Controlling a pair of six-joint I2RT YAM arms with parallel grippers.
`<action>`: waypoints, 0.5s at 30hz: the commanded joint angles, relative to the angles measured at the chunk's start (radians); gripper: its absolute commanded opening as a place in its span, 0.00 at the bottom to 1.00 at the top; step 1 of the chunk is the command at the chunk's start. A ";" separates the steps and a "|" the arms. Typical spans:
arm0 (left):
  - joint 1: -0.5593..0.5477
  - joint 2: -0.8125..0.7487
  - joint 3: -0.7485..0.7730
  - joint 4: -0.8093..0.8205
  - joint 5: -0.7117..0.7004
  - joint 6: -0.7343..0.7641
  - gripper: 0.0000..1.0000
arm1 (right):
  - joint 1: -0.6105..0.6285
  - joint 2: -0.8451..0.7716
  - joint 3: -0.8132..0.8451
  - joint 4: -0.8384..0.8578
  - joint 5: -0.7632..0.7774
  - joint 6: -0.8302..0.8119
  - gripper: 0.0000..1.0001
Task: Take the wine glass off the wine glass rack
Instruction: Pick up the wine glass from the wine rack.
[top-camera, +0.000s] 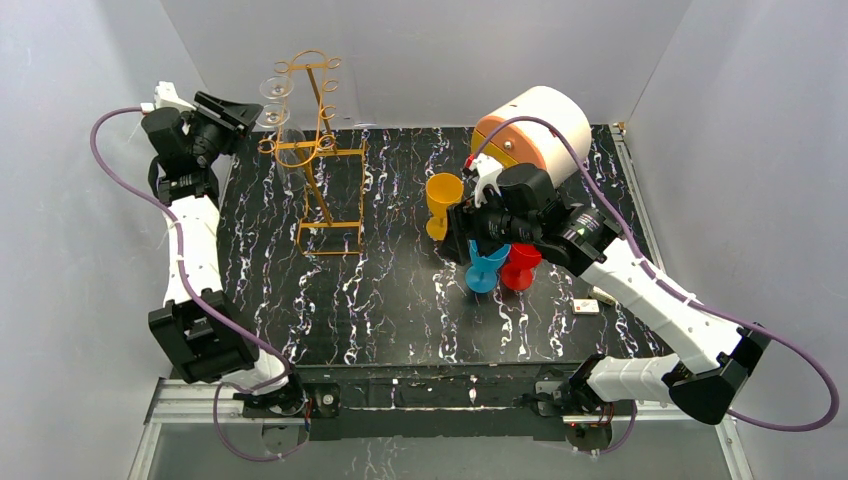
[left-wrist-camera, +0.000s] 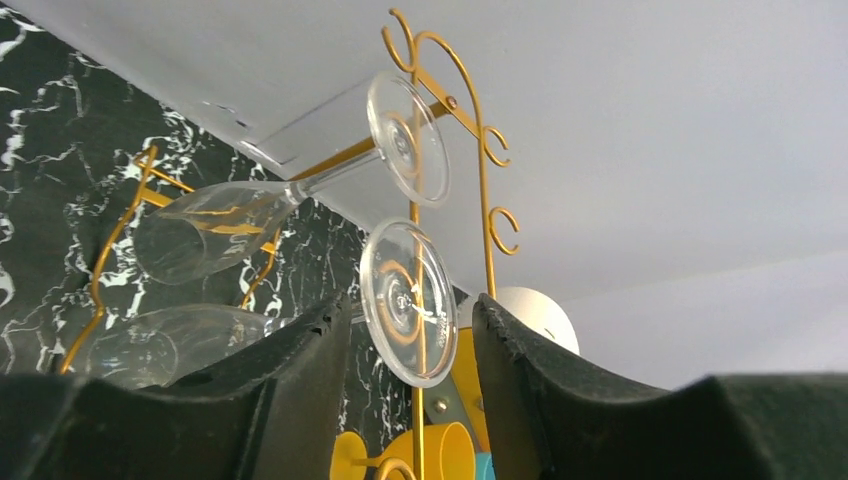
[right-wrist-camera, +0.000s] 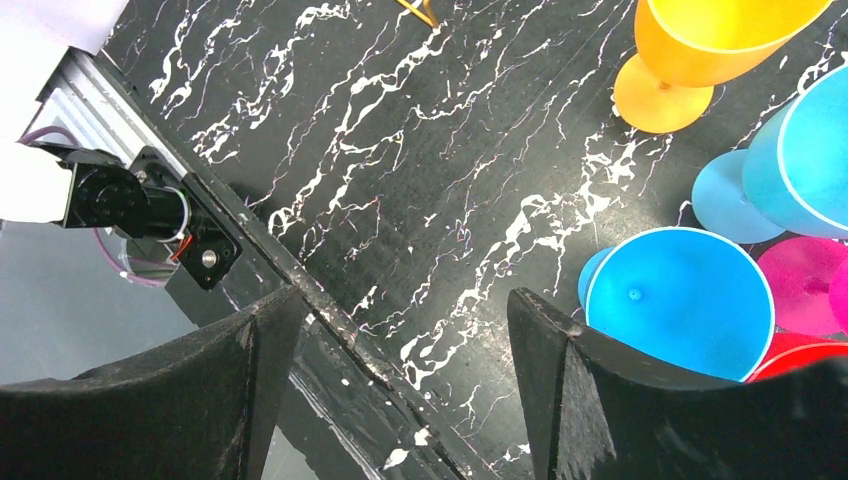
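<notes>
Wine glass rack (top-camera: 335, 152) stands at 10 o'clock on the worktop (top-camera: 400, 310). Two clear glasses hang on its left side, bowls down, feet caught in the curled hooks, so a glass likely has to slide out along its hook rather than lift straight up. The left claw (left-wrist-camera: 412, 320) sits level with the feet, probably for that reason. Its fingers bracket the foot of the wine glass (left-wrist-camera: 408, 300), with the second glass (left-wrist-camera: 405, 135) above it in the wrist view. The fingers are half-closed and a sliver of gap shows; cannot tell if it grips. Right claw (right-wrist-camera: 402, 300) is released and empty, parked over the goblets near the middle of the worktop. Count: one rack, two clear glasses, one orange goblet (top-camera: 443, 192), two blue goblets (right-wrist-camera: 680, 300), one red goblet (top-camera: 521, 262), one pink goblet, one drum (top-camera: 535, 125) at 1 o'clock.
</notes>
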 joint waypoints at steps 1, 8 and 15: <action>0.004 0.015 0.019 0.032 0.118 0.000 0.44 | -0.005 -0.026 0.005 0.039 -0.023 0.006 0.83; 0.004 0.050 0.007 0.035 0.161 0.001 0.35 | -0.005 -0.026 0.004 0.041 -0.031 0.009 0.83; 0.004 0.072 -0.011 0.120 0.183 -0.066 0.29 | -0.005 -0.030 -0.002 0.046 -0.037 0.018 0.84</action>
